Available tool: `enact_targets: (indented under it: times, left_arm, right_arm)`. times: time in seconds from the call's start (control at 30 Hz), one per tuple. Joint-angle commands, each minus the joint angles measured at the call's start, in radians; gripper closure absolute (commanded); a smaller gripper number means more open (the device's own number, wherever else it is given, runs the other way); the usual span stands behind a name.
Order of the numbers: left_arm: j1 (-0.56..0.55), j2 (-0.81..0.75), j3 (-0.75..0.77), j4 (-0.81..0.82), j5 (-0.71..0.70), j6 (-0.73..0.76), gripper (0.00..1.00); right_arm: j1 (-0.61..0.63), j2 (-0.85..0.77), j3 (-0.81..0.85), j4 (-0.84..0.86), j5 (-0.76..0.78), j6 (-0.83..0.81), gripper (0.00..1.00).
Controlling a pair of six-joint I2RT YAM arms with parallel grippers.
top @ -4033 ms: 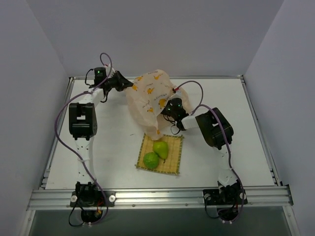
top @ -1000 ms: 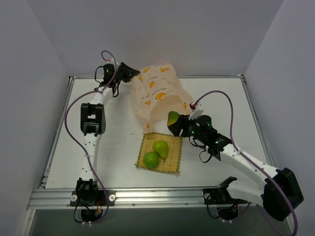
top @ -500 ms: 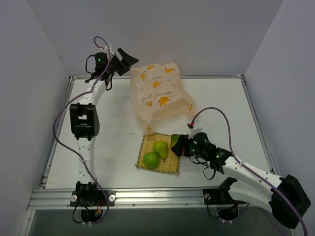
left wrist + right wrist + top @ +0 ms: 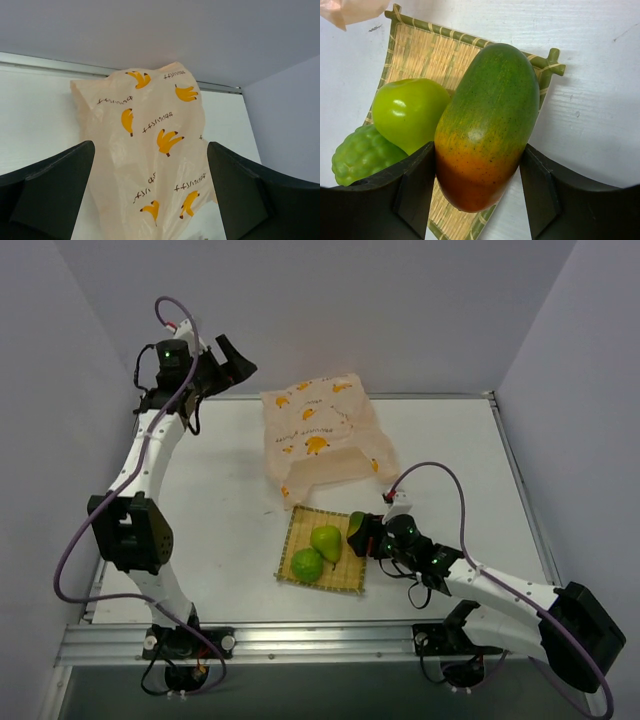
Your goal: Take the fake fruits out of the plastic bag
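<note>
- Hovering high up, far behind the yellow woven mat [image 4: 352,580] and to its left, the left gripper [image 4: 230,357] shows its jaws wide apart, with nothing between them.
- Lying crumpled on the white tabletop [image 4: 200,500] just behind the mat, the plastic bag [image 4: 318,435] has its near edge close to the mat's far left corner. No gripper touches it.
- On the mat's front left part sits the bumpy green ball [image 4: 306,565].
- Just behind this ball, near the mat's middle, lies the green pear [image 4: 327,542], close against it.
- At the mat's far right corner is the mango [image 4: 487,110], green at one end and orange-red at the other, right beside the pear.
- The right gripper [image 4: 477,170] reaches in low from the right of the mat, and its jaws are pressed on both sides of the mango; I cannot tell if the fruit rests on the mat.
</note>
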Motion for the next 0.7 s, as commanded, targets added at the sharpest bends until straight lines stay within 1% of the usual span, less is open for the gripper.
enact_targets:
  times: [0.0,0.07,0.13,0.17,0.2,0.23,0.27,0.3,0.33,0.37,0.4,0.43,0.5,0.53,0.57,0.63,0.67]
  left_arm:
    - [-0.023,-0.119,-0.069,-0.122,-0.073,0.08,0.06]
    - [-0.056,-0.175,-0.121,-0.147,-0.125,0.101,0.06]
    - [-0.12,-0.268,-0.212,-0.156,-0.153,0.116,0.06]
    - [-0.143,-0.302,-0.245,-0.167,-0.176,0.121,0.06]
    - [-0.187,-0.369,-0.281,-0.165,-0.181,0.121,0.06]
    - [-0.206,-0.402,-0.354,-0.156,-0.181,0.121,0.06]
    - [-0.223,-0.435,-0.386,-0.158,-0.179,0.121,0.06]
    - [-0.246,-0.501,-0.417,-0.158,-0.178,0.121,0.06]
    - [-0.254,-0.531,-0.472,-0.165,-0.176,0.126,0.06]
    - [-0.257,-0.564,-0.491,-0.18,-0.176,0.141,0.06]
    - [-0.258,-0.621,-0.505,-0.202,-0.182,0.153,0.06]
    - [-0.261,-0.647,-0.516,-0.249,-0.19,0.168,0.06]
    - [-0.263,-0.724,-0.54,-0.292,-0.21,0.208,0.06]
    - [-0.264,-0.744,-0.548,-0.332,-0.216,0.228,0.06]
    - [-0.264,-0.782,-0.56,-0.352,-0.222,0.236,0.06]
    - [-0.264,-0.824,-0.572,-0.39,-0.227,0.254,0.06]
    - [-0.264,-0.871,-0.592,-0.397,-0.224,0.259,0.06]
  right_arm:
    - [0.014,0.018,-0.01,0.084,0.022,0.024,0.62]
    - [0.025,0.027,-0.013,0.101,0.018,0.029,0.6]
    - [0.031,0.026,-0.016,0.101,0.029,0.035,0.57]
    - [0.034,0.024,-0.018,0.101,0.029,0.035,0.51]
    - [0.034,0.023,-0.021,0.102,0.034,0.037,0.49]
    - [0.036,0.024,-0.021,0.099,0.035,0.037,0.46]
    - [0.039,0.027,-0.02,0.096,0.034,0.037,0.38]
    - [0.042,0.03,-0.012,0.09,0.034,0.037,0.34]
    - [0.043,0.032,-0.009,0.072,0.037,0.037,0.31]
    - [0.045,0.029,-0.004,0.06,0.043,0.038,0.25]
    - [0.051,0.012,0.003,0.049,0.049,0.04,0.22]
    - [0.052,0.0,0.008,0.023,0.064,0.043,0.18]
    - [0.057,-0.043,0.023,-0.014,0.081,0.043,0.1]
    - [0.059,-0.057,0.04,-0.052,0.09,0.041,0.08]
    - [0.059,-0.071,0.052,-0.074,0.107,0.038,0.08]
    - [0.062,-0.12,0.091,-0.138,0.121,0.028,0.1]
    - [0.063,-0.14,0.105,-0.158,0.135,0.025,0.1]
